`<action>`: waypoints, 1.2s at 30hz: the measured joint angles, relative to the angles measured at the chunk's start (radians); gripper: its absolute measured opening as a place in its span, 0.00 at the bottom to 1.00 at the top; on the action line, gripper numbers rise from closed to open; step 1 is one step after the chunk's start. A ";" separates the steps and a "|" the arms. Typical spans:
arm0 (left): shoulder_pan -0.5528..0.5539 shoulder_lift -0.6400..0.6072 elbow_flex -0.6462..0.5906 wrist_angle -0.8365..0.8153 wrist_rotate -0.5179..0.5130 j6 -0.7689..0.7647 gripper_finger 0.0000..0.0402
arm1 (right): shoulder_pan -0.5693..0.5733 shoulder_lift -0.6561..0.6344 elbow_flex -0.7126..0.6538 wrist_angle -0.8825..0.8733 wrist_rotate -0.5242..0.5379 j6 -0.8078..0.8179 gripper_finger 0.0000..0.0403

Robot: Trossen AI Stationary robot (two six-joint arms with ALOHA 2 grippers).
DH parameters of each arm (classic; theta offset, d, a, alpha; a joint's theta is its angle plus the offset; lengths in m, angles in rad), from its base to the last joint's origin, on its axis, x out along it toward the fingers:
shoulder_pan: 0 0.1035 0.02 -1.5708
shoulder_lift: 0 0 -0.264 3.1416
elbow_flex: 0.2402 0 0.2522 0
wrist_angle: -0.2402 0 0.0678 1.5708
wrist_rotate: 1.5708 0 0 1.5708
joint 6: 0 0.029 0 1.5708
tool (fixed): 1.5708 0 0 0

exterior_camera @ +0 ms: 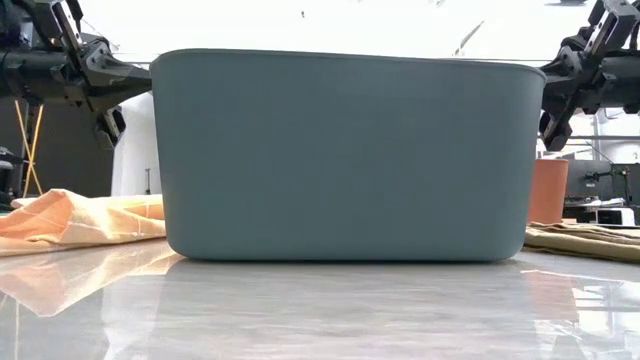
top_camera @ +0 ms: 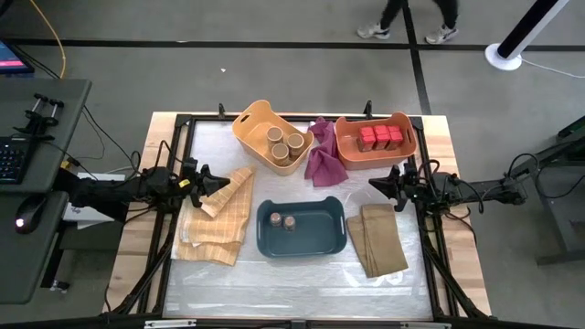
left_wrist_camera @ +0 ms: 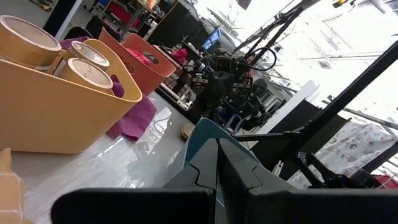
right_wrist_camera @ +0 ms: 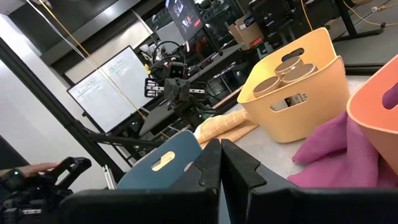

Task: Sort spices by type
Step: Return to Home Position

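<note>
Three tan cylinders stand in a yellow bin at the far middle of the table. Several red tins sit in an orange bin to its right. Two tiny dark-topped jars stand in a teal bin nearer the front. My left gripper hangs shut above the table's left side, pointing level toward the middle. Opposite it on the right, my right gripper is also shut and faces it. Neither holds anything.
A magenta cloth lies between the yellow and orange bins. A tan checked cloth lies under and in front of my left gripper, and a folded tan cloth lies in front of my right gripper. A person's feet show beyond the far edge.
</note>
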 joint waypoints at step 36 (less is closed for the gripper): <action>0.014 0.002 0.000 -0.001 0.000 0.000 0.00 | 0.000 0.000 0.000 0.001 0.000 0.000 0.00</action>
